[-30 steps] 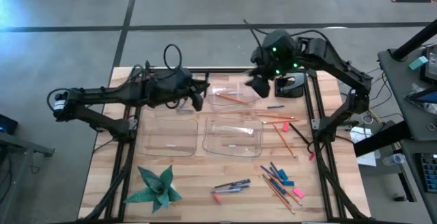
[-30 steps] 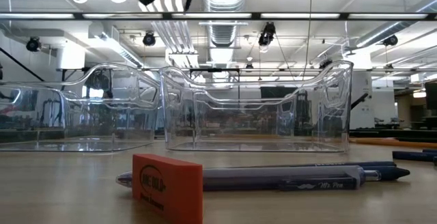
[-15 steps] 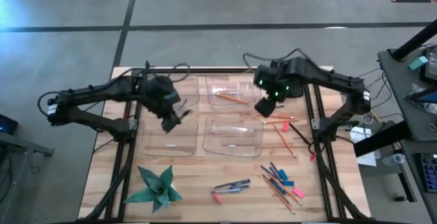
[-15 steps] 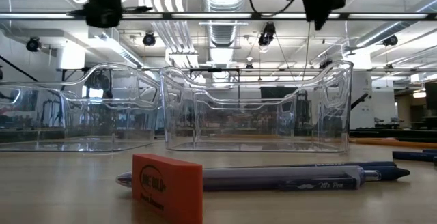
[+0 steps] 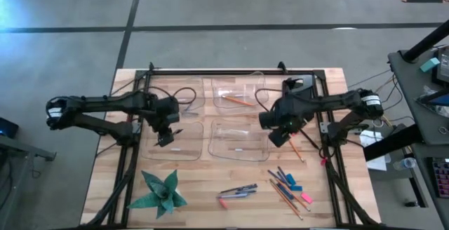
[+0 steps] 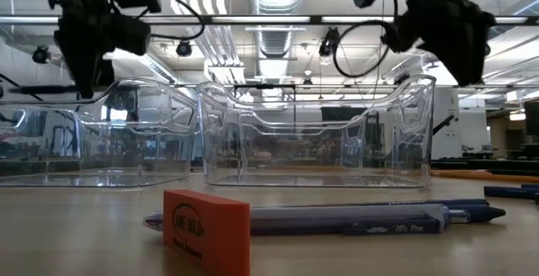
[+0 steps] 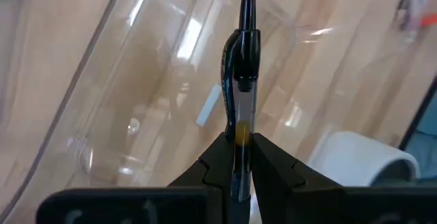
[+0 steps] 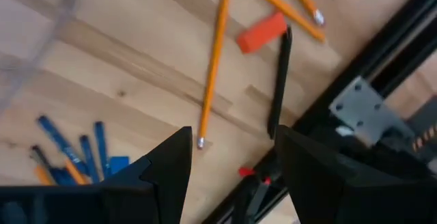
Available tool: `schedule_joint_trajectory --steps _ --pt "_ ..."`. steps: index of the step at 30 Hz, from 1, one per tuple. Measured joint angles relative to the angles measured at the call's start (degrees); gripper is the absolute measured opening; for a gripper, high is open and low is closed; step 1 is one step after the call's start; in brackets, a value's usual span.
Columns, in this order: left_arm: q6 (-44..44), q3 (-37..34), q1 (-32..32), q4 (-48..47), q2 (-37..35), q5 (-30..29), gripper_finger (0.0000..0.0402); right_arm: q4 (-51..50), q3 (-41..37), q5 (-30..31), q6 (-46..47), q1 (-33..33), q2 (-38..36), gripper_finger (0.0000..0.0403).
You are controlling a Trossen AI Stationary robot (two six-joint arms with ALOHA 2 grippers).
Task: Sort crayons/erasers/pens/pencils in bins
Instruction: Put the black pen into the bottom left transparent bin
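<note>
My left gripper (image 5: 167, 137) hangs over the near-left clear bin (image 5: 184, 153), shut on a pen (image 7: 244, 53) with a clear barrel and black clip. My right gripper (image 5: 278, 139) stands open just right of the near-right bin (image 5: 240, 140), pointing down, nothing between its fingers (image 8: 171, 166). Below it lie an orange pencil (image 8: 213, 67), a red eraser (image 8: 263, 31) and a black pen (image 8: 278, 80). One pencil (image 5: 235, 99) lies in the far-right bin (image 5: 242, 90). Blue crayons (image 5: 284, 177), erasers and more pencils lie at the near right. My left gripper pinches the pen's clear barrel (image 7: 242, 118) between its two fingers, just behind the black clip. The pen lies across the fingers, about level, its black clip end sticking out to one side. The fingers slant down from above. The pen hangs clear above the bin.
A green leafy plant (image 5: 161, 193) sits at the near left. Two pens (image 5: 238, 190) and an orange-red eraser (image 6: 206, 230) lie near the front edge. A black frame rail (image 5: 324, 139) runs along the table's right side, another along the left.
Both arms have dropped from above the far bins and come toward the near edge. My left gripper has tipped from near level to slanting down over the near-left bin. My right gripper has swung to the right of the near-right bin, over the loose pencils, and now points down.
</note>
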Motion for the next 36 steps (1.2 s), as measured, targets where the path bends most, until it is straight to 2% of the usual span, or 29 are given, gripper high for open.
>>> schedule_joint_trajectory --steps 4,9,13,16,24,36 --pt "0.1 -2.9 0.0 2.6 -0.2 0.0 0.0025 5.8 -4.7 -3.1 2.8 2.4 0.0 0.0201" --pt "2.6 -5.3 -0.4 3.4 0.2 -0.3 0.0025 12.3 -9.3 -3.5 3.8 3.5 0.0 0.0201" --pt "10.6 -7.4 -2.3 5.4 1.1 -1.2 0.0025 14.3 -12.4 -3.4 3.7 3.5 0.0 0.0201" --pt "13.3 -8.2 -3.7 7.6 2.2 -5.0 0.0025 14.7 -14.4 -3.4 2.3 3.5 0.0 0.0201" --pt "11.4 -8.1 -5.3 7.8 6.8 -7.4 0.0025 20.5 -20.1 -3.0 0.4 3.5 -0.1 0.0201" --pt "-0.7 -8.1 -5.3 9.9 13.5 -9.1 0.0025 25.5 -21.9 -3.0 0.0 3.5 -0.1 0.0201"
